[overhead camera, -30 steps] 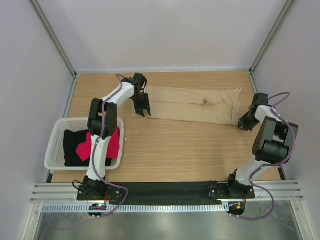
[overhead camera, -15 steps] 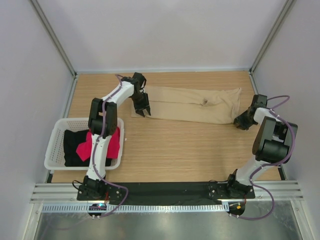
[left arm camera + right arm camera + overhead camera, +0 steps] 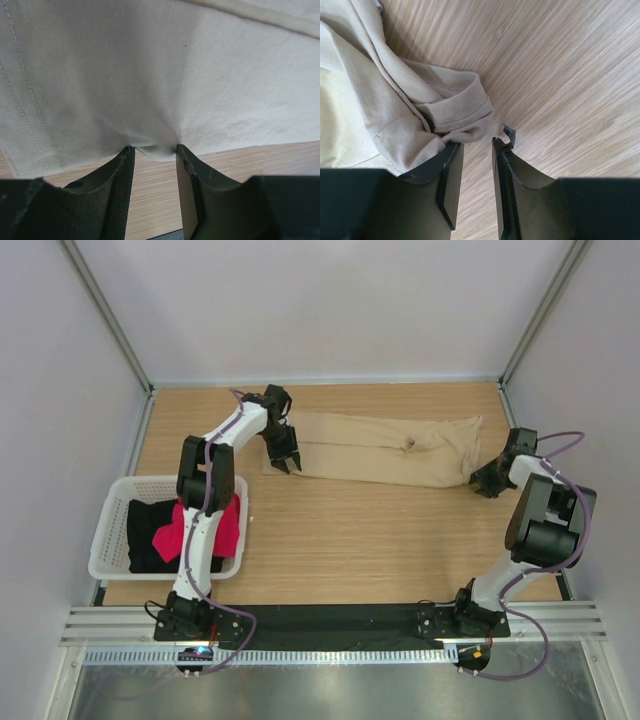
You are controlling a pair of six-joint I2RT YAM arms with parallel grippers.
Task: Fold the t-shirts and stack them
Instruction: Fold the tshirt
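Over on the left the white basket [image 3: 103,540] holds the black t-shirt [image 3: 145,530] and the red-pink t-shirt [image 3: 166,536], both loose and unfolded. Next along, the left gripper [image 3: 284,460] sits at the left end of the tan t-shirt [image 3: 380,450], which lies stretched in a long band across the far half of the table [image 3: 350,540]. From its wrist view the fingers [image 3: 122,180] look clamped on the near edge, the cloth puckered up between the tips. At the far right the right gripper [image 3: 482,481] is just beside the shirt's bunched right end. Its fingers [image 3: 451,175] stand apart with bare wood between them, and a ribbed cuff touches one tip without being gripped.

I'd say they're at the first shirt, getting both ends in hand for a fold. The right side needs to slide onto that cuff and close. Then both arms lift and carry together, or the band will twist
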